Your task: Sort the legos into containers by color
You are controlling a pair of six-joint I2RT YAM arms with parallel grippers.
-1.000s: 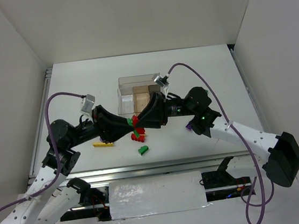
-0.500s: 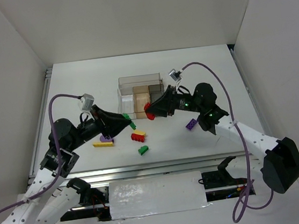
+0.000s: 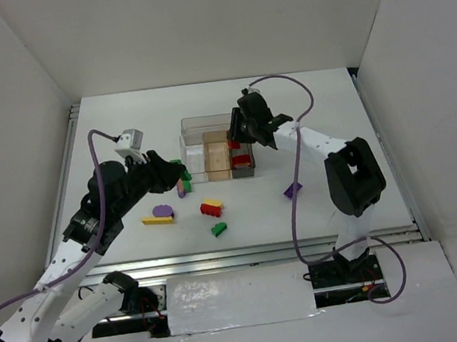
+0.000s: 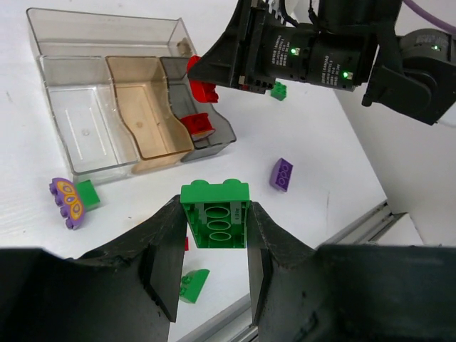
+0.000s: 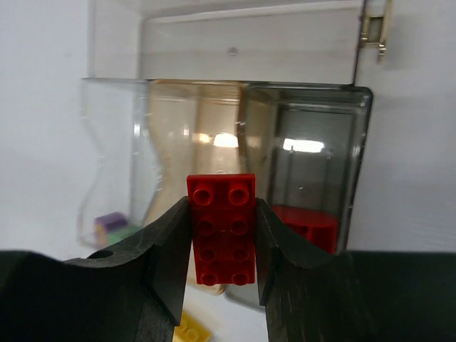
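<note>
My left gripper (image 4: 214, 239) is shut on a green studded lego (image 4: 215, 214), held above the table left of the containers (image 3: 208, 147). My right gripper (image 5: 221, 246) is shut on a red lego (image 5: 221, 228) and hovers over the dark-grey bin (image 5: 313, 142), where another red piece (image 5: 306, 224) lies. The tan bin (image 4: 146, 114) and clear bin (image 4: 78, 121) stand beside it. Loose on the table lie a purple brick (image 3: 293, 188), a yellow-and-red brick (image 3: 211, 207), a green sloped piece (image 3: 219, 229), a yellow flat piece (image 3: 157, 221) and a purple oval (image 4: 65, 201).
A wider clear compartment (image 3: 207, 125) forms the back of the bin cluster. A small green piece (image 4: 278, 90) lies beyond the right arm. A metal rail (image 3: 262, 252) runs along the table's near edge. White walls close off three sides.
Both grippers met at the middle of the table. The right one has since carried the red lego down over the dark-grey bin; the left has drawn back leftward with the green lego.
</note>
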